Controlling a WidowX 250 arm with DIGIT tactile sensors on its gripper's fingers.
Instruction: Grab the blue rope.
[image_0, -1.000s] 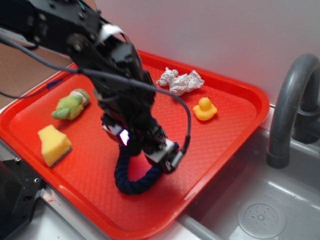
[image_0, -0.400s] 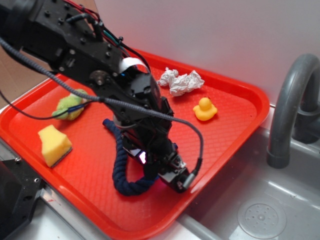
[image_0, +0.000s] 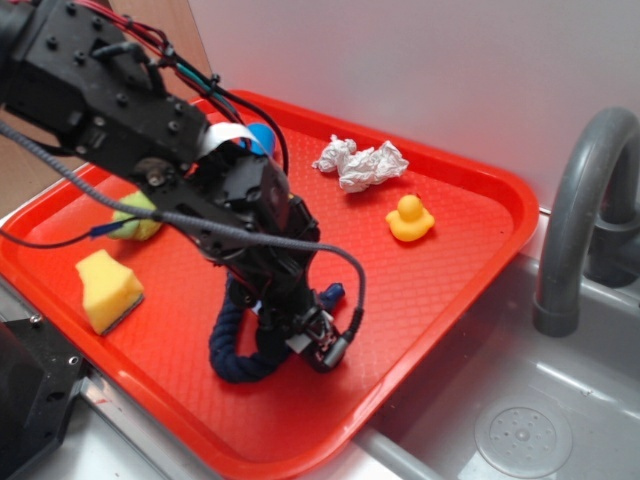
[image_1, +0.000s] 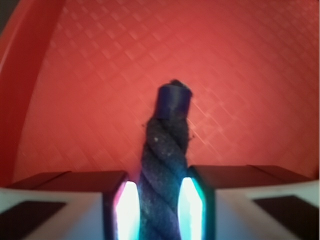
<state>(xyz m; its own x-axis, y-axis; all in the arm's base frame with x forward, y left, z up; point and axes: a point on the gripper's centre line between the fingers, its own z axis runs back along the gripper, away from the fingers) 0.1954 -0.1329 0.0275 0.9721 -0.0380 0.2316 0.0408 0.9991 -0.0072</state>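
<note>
The blue rope (image_0: 235, 352) is a thick navy twisted cord lying curled on the red tray (image_0: 450, 270), near its front edge. My gripper (image_0: 322, 347) points down at the rope's right part. In the wrist view the rope (image_1: 162, 165) runs up between the two lit pads (image_1: 125, 207), and both press against its sides. Its bound end (image_1: 173, 100) sticks out past the jaws over the tray floor (image_1: 250, 75). The gripper (image_1: 159, 202) is shut on the rope. The arm hides the rope's far part in the exterior view.
On the tray lie a yellow sponge (image_0: 108, 288), a green plush toy (image_0: 133, 220), a yellow duck (image_0: 409, 218) and crumpled white paper (image_0: 360, 162). A light blue object (image_0: 262, 137) peeks out behind the arm. A grey faucet (image_0: 580, 210) and sink (image_0: 520, 430) stand at the right.
The gripper has come down, and the rope's loop has slid slightly left. The light blue object now shows behind the arm.
</note>
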